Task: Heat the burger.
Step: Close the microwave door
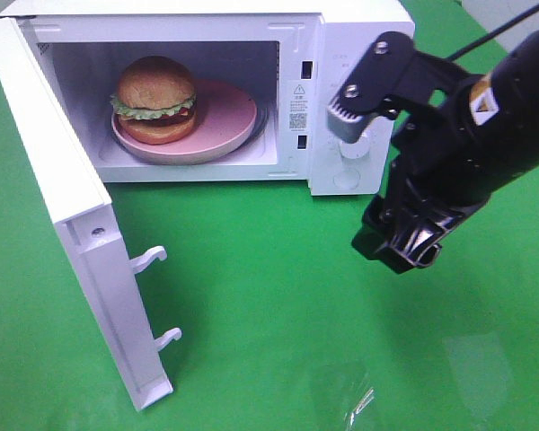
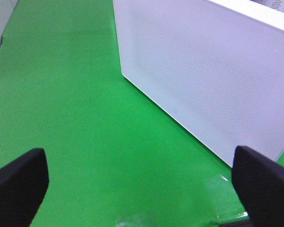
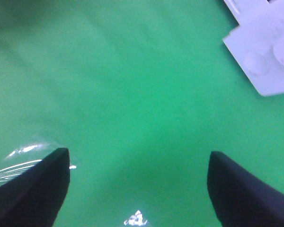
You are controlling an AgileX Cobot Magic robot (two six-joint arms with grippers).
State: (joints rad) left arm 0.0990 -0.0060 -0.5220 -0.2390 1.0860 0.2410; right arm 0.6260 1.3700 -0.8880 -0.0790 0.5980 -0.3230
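Observation:
The burger (image 1: pixel 155 101), with a glossy brown bun and green lettuce, sits on a pink plate (image 1: pixel 225 126) inside the open microwave (image 1: pixel 355 54). My right gripper (image 1: pixel 404 247) hangs in front of the microwave's control panel, pointing down at the green cloth. In the right wrist view the right gripper (image 3: pixel 138 155) is open, with only cloth between its fingers. The left gripper (image 2: pixel 139 156) is open wide and empty, facing the outer face of the microwave door (image 2: pixel 203 71). The left arm does not show in the exterior view.
The microwave door (image 1: pixel 72 224) stands swung out toward the front left, its two latch hooks (image 1: pixel 148 260) sticking out. The control knobs (image 3: pixel 265 56) lie close to the right gripper. A shiny patch of clear tape (image 1: pixel 355 400) lies on the green cloth (image 1: pixel 269 296) near the front.

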